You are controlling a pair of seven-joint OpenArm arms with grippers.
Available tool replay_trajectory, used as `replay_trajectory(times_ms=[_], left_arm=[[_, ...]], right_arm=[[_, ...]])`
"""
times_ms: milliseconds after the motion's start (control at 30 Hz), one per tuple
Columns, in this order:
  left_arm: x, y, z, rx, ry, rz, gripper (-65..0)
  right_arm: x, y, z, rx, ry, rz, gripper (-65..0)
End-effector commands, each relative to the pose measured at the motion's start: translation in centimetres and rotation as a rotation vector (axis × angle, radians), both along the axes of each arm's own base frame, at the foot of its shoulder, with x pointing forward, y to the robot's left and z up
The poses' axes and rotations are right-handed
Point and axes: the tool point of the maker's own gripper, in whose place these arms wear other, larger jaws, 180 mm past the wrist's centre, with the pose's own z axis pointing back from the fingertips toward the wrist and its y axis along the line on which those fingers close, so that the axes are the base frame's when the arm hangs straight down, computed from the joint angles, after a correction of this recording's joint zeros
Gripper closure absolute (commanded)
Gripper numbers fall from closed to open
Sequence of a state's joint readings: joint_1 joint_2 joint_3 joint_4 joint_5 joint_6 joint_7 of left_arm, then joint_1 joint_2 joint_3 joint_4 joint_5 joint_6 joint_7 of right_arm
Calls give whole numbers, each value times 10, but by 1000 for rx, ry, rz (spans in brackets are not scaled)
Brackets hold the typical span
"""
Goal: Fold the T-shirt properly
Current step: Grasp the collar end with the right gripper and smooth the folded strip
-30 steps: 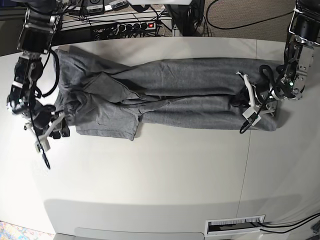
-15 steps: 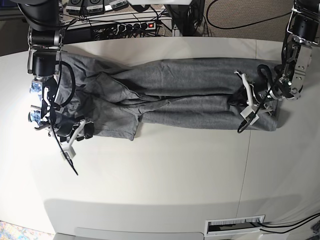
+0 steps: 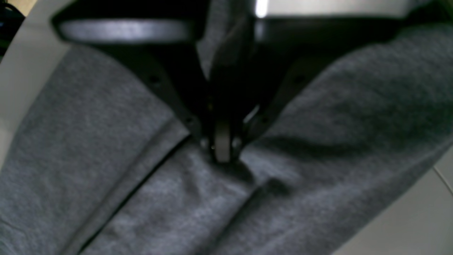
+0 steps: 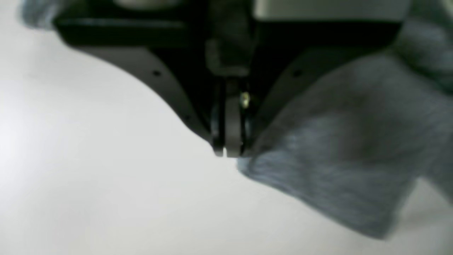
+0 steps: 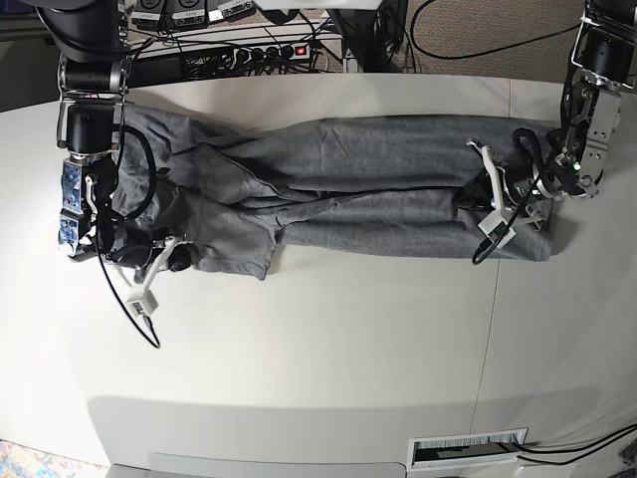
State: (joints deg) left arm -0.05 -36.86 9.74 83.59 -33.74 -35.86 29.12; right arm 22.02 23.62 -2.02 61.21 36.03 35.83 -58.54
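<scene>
The heather-grey T-shirt point(image 5: 348, 179) lies folded into a long band across the far half of the white table point(image 5: 328, 339). My left gripper point(image 5: 476, 201) is at the shirt's right end, shut on a pinch of cloth; in the left wrist view the T-shirt point(image 3: 106, 184) bunches up between the closed left gripper point(image 3: 223, 152). My right gripper point(image 5: 182, 261) sits at the shirt's near left corner. In the right wrist view the right gripper point(image 4: 228, 150) is shut, with the corner of the T-shirt point(image 4: 318, 170) at its tips and grey cloth between the jaws.
A power strip point(image 5: 261, 52) and cables lie behind the table's far edge. A seam point(image 5: 490, 329) runs down the tabletop on the right. A slotted vent point(image 5: 468, 450) sits at the near edge.
My right arm has swung in from the table's left side to the shirt's near left corner, and its jaws have closed there. The left gripper has kept its grip and place.
</scene>
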Motion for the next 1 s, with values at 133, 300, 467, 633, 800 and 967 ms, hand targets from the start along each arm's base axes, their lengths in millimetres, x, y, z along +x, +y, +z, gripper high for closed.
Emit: replay_trajectory(times_ms=[133, 300, 467, 633, 800, 967], left_arm=[[9, 4, 12, -2, -34, 1, 0], [10, 5, 11, -1, -34, 4, 0], [9, 5, 10, 6, -31, 3, 0], [9, 5, 10, 6, -31, 3, 0], [9, 5, 10, 5, -31, 3, 0], [9, 5, 11, 5, -31, 3, 0]], right_arm=[[4, 25, 48, 59, -50, 103, 0], [-10, 39, 67, 18, -80, 194, 0], [-43, 40, 53, 0, -42, 233, 0], [-82, 38, 41, -56, -7, 287, 0], [-116, 25, 39, -145, 9, 328, 0], [-131, -2, 48, -171, -8, 248, 0]])
